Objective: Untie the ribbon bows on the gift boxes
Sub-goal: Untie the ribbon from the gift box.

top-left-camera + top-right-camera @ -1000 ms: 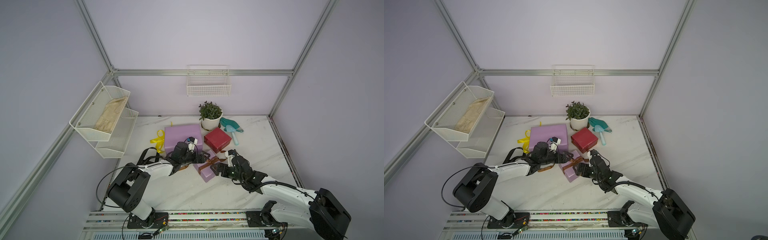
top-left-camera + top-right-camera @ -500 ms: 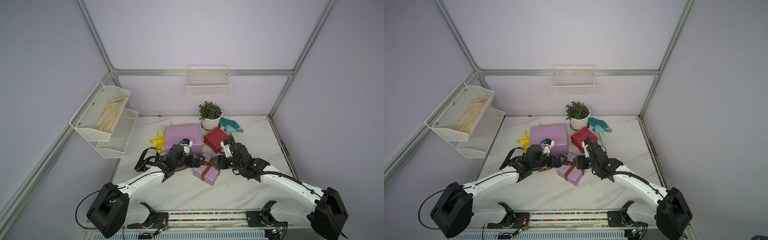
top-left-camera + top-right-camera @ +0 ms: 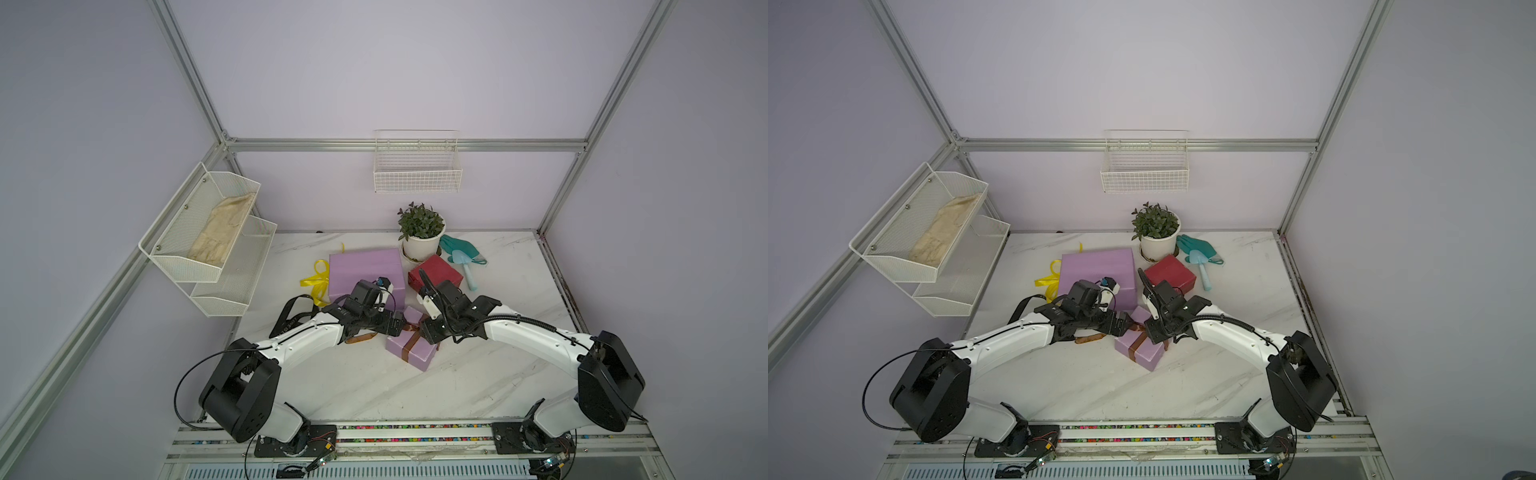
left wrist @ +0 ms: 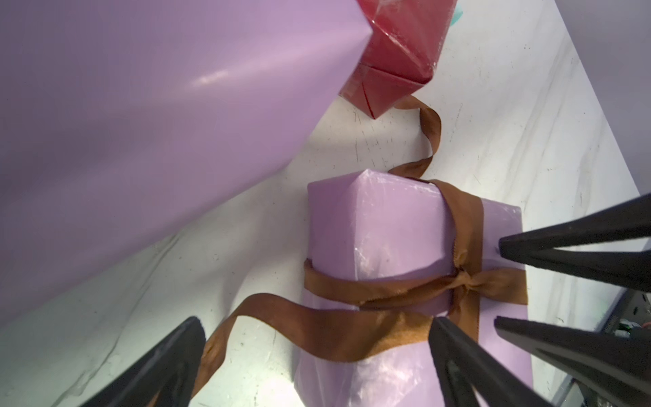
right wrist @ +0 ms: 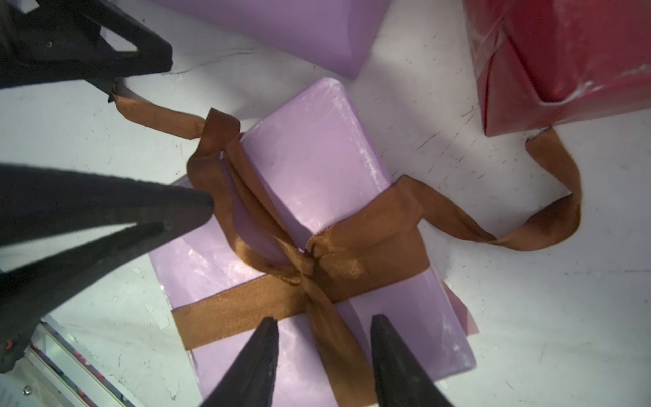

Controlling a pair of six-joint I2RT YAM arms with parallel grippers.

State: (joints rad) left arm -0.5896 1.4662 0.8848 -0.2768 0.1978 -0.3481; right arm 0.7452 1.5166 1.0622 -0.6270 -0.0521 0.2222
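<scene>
The small lilac box (image 3: 411, 351) sits mid-table with the brown ribbon (image 5: 370, 278) crossed over it and cinched in a knot (image 5: 310, 259) on top. Both arms reach in from the near rail, one from the left and one from the right. The left gripper (image 4: 316, 320) is spread wide at the box's left edge, its fingers flanking a loose tail that trails onto the marble table (image 3: 374, 390). The right gripper (image 5: 324, 318) stands half-spread over the box's right edge, straddling the band that runs from the knot toward it without pinching it. Room is tight on the far side: only a narrow strip of table separates the box's far corner from the large lilac box (image 3: 365, 270). The second tail curls right to the foot of the red box (image 3: 434, 274), which stands just beside the large one. On the near side, bare marble runs to the rail, and the right side lies open to the table's right edge. A two-tier wire rack (image 3: 208, 253) hangs at the left edge. Count: three boxes; three ribbons, the yellow ribbon (image 3: 316, 282) and black ribbon (image 3: 285, 322) lying loose left of the large box; one potted plant (image 3: 422, 249); one teal glove (image 3: 457, 245); one trowel (image 3: 461, 258); one wall basket (image 3: 417, 174).
</scene>
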